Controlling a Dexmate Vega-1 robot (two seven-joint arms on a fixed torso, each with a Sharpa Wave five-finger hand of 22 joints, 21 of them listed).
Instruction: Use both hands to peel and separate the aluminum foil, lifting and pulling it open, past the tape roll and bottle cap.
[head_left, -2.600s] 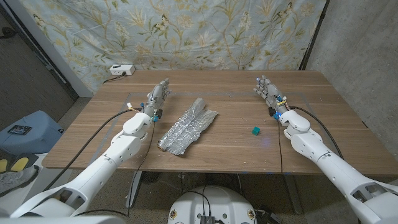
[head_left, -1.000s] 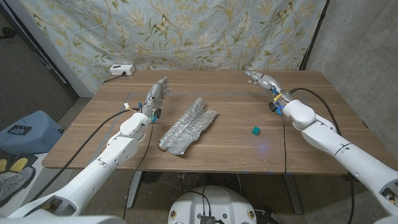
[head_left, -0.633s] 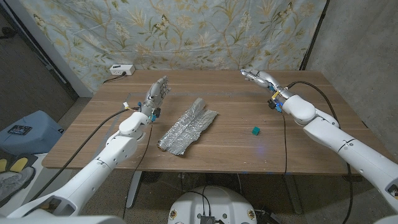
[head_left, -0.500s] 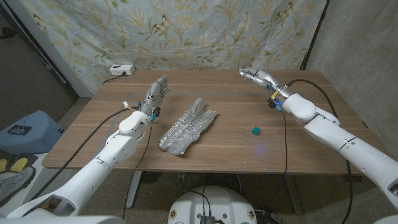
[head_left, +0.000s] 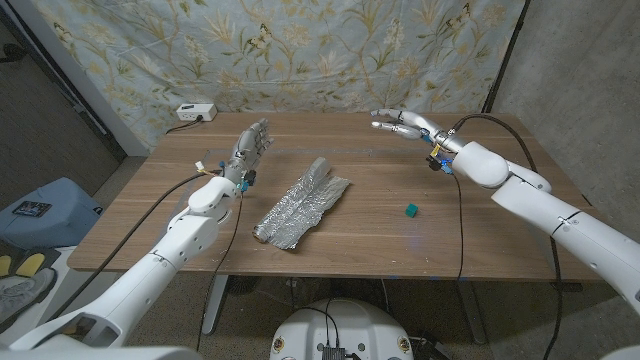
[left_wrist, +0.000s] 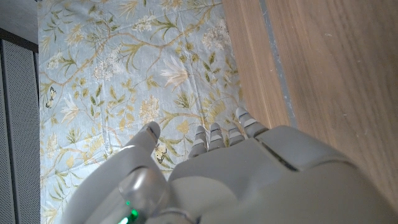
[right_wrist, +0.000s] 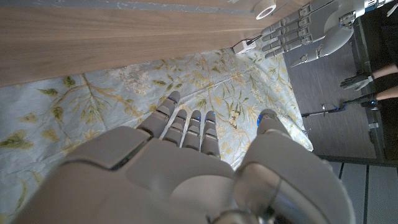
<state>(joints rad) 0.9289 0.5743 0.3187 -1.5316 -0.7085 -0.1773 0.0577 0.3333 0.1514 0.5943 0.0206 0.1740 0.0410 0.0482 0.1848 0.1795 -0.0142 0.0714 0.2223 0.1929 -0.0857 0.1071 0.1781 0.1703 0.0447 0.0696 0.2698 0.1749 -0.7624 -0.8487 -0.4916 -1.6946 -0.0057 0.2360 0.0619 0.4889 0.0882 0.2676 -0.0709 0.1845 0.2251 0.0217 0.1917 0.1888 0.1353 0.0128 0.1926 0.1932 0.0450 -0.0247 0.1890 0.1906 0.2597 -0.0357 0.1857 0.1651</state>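
both the left hand (head_left: 252, 144) and right hand (head_left: 402, 124) are empty, fingers spread, apart from the crumpled foil (head_left: 299, 204).

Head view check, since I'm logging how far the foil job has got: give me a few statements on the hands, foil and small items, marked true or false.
1. The aluminum foil lies on the table with no hand on it. True.
2. The left hand grips the foil. False: it is apart from the foil, holding nothing.
3. A small green block sits on the foil. False: it sits on bare wood, apart from the foil on its left.
4. The right hand is open over the far part of the table. True.
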